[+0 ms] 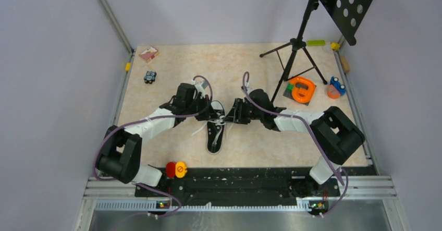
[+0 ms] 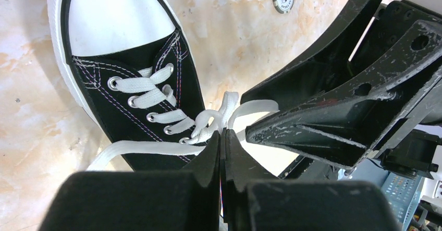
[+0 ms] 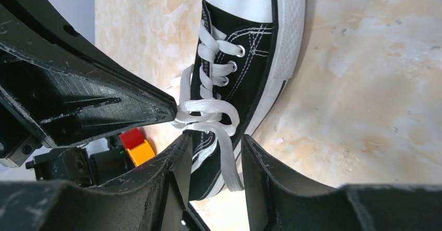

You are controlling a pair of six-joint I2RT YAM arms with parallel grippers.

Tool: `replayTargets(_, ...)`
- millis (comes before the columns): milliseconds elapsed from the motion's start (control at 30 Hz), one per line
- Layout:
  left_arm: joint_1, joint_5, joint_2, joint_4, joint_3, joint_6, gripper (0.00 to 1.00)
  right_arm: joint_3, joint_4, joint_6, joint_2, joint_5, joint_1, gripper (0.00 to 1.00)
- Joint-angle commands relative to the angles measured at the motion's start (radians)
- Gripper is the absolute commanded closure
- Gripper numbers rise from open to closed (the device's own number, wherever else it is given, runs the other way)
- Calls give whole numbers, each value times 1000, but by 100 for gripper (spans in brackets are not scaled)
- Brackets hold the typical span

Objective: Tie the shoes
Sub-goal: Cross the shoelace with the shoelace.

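Observation:
The shoes are one black canvas sneaker (image 1: 215, 134) with a white toe cap, lying mid-table between both arms. In the left wrist view the sneaker (image 2: 130, 100) shows its white laces (image 2: 156, 93) bunched into a knot near the top eyelets. My left gripper (image 2: 223, 137) is shut, pinching a lace strand at its tips. My right gripper (image 3: 213, 140) is open beside the sneaker (image 3: 245, 69). A loose lace end (image 3: 229, 153) hangs between its fingers, untouched. The two grippers' tips almost meet over the knot, left gripper (image 1: 207, 113) and right gripper (image 1: 230, 117).
A tripod stand (image 1: 294, 53) rises at the back right, with an orange object (image 1: 302, 89) and a blue-orange toy (image 1: 336, 87) next to it. A small blue toy (image 1: 150, 76) and a pink card (image 1: 149, 53) lie back left. Red and yellow buttons (image 1: 176, 169) sit at the near edge.

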Motion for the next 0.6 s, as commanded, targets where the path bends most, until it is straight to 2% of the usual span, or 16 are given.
replayTargets(0, 4, 16, -28, 33, 4, 9, 100, -13, -31, -39, -60, 43, -24, 59)
replayTargets(200, 4, 17, -27, 32, 6, 9, 100, -20, -54, -53, -83, 64, -26, 60)
replayTargets(300, 4, 17, -27, 31, 7, 9, 100, -21, -48, -56, -82, 54, -26, 66)
replayTargets(567, 4, 20, -26, 29, 11, 9, 100, -61, 6, -150, -84, 13, -19, 62)
